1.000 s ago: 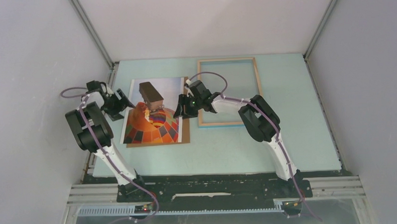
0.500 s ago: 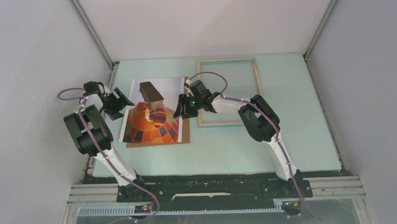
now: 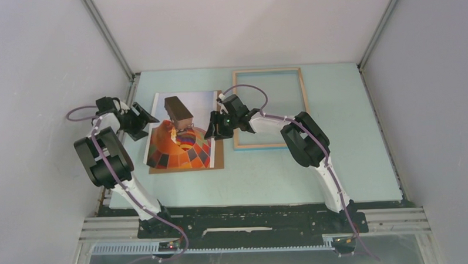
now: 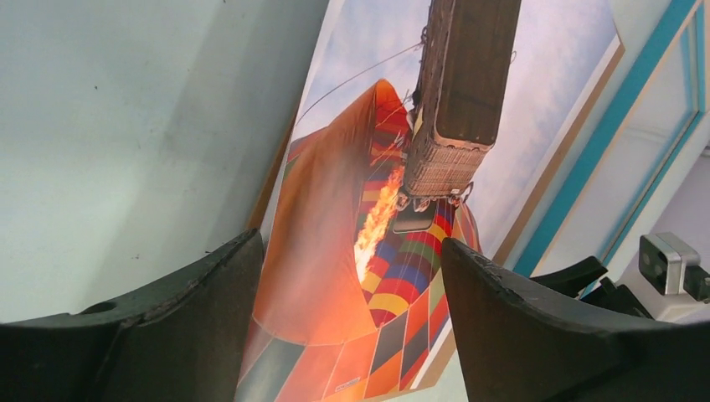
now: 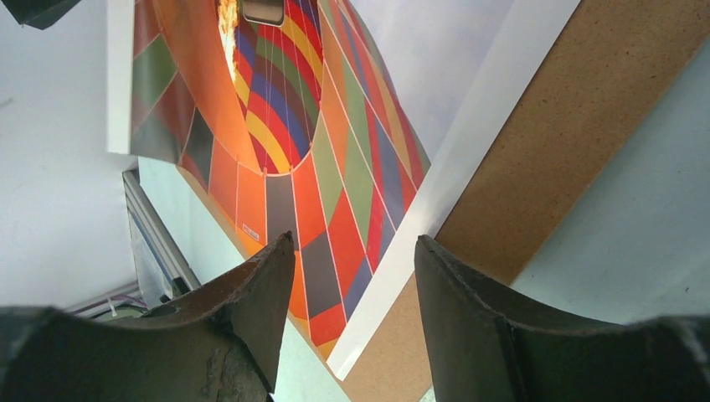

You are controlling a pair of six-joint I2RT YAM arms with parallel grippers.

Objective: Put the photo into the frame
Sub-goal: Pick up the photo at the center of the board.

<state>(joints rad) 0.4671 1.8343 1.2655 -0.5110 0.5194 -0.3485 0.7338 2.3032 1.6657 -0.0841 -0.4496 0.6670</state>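
On the bench [image 3: 268, 172], the photo [image 3: 179, 148] is flanked at its long edges by the parted, empty left pincer [image 3: 149, 122] and right pincer [image 3: 213, 131], the latter nearer the frame [image 3: 304, 106].

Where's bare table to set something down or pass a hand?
Free: table right of the frame; near strip between photo and arm bases. Crowded: the photo-frame gap, filled by the right claw; the left claw hangs at the photo's left edge.
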